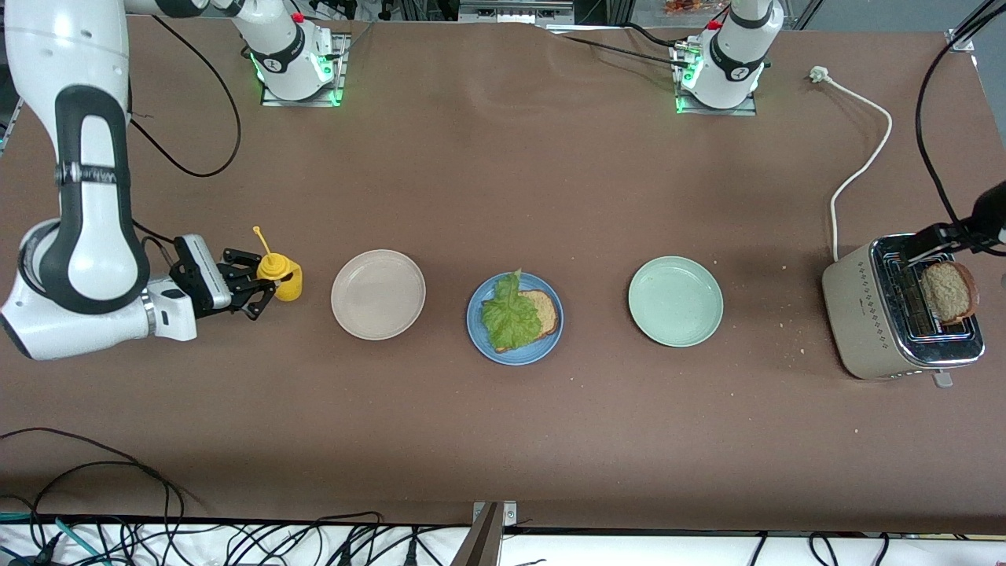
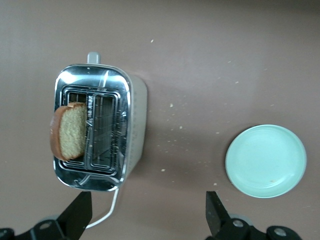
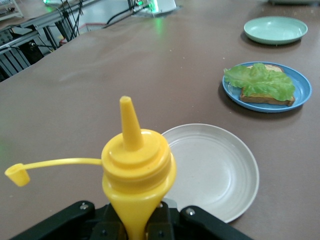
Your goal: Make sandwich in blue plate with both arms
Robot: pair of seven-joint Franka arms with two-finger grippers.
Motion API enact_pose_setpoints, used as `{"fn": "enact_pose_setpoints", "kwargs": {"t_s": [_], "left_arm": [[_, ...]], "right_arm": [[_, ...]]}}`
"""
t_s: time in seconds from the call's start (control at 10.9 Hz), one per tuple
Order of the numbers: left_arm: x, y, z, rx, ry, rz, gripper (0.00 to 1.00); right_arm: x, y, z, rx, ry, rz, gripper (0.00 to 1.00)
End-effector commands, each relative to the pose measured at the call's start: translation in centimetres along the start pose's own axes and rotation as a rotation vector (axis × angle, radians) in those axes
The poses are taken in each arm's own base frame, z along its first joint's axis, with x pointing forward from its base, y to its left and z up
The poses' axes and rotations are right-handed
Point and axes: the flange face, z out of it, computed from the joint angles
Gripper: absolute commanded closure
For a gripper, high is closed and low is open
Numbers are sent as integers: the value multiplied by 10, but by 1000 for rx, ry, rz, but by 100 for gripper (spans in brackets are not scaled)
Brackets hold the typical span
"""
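The blue plate (image 1: 515, 318) sat mid-table between a cream plate (image 1: 378, 294) and a mint plate (image 1: 675, 301). It held one bread slice (image 1: 539, 311) under a lettuce leaf (image 1: 509, 314); the sandwich lacked its top. Toward the right arm's end, the right pincer (image 1: 253, 289) was clenched on a yellow sauce bottle (image 1: 281, 277), cap off, about to be set down on the table. The left pincer (image 2: 148, 215) hung released over the toaster (image 1: 900, 318), where the second slice (image 1: 949, 291) stood up, seemingly for picking.
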Motion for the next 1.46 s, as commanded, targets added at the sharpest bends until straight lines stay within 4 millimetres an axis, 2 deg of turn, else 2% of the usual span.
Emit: {"fn": "enact_pose_setpoints", "kwargs": {"t_s": [0.0,0.18,0.27,0.37,0.46,0.55,0.64,0.73,0.82,0.91,1.1,1.19,1.28,1.37], "left_arm": [[23,-51,35,-32,-55,56,0],[32,-96,76,-48,-107,101,0],[36,-112,87,-46,-98,121,0],[40,-117,94,-37,-91,122,0],[42,-128,107,-39,-104,108,0],[43,-144,122,-45,-122,83,0],[46,-151,129,-41,-110,75,0],[49,-153,138,-39,-105,86,0],[49,-165,151,-46,-119,83,0],[50,-177,159,-49,-113,88,0],[53,-189,174,-52,-101,104,0],[54,-189,181,-58,-109,103,0],[54,-190,186,-61,-116,101,3],[54,-189,187,-59,-118,104,20]], "right_arm": [[-65,-16,36,-30,147,-45,100],[-104,-30,54,-62,240,-21,98],[-114,-33,61,-65,251,-28,98],[-116,-33,62,-71,258,-31,97],[-118,-35,60,-82,263,-28,72],[-118,-34,58,-98,273,-30,7],[-119,-35,56,-111,282,-37,0],[-118,-34,54,-120,285,-41,0],[-116,-34,49,-122,275,-44,0],[-119,-35,40,-132,250,-35,0],[-134,-48,9,-174,169,5,0],[-141,-53,1,-190,143,20,0],[-146,-60,-13,-211,109,36,0],[-148,-65,-27,-233,64,69,0]]}}
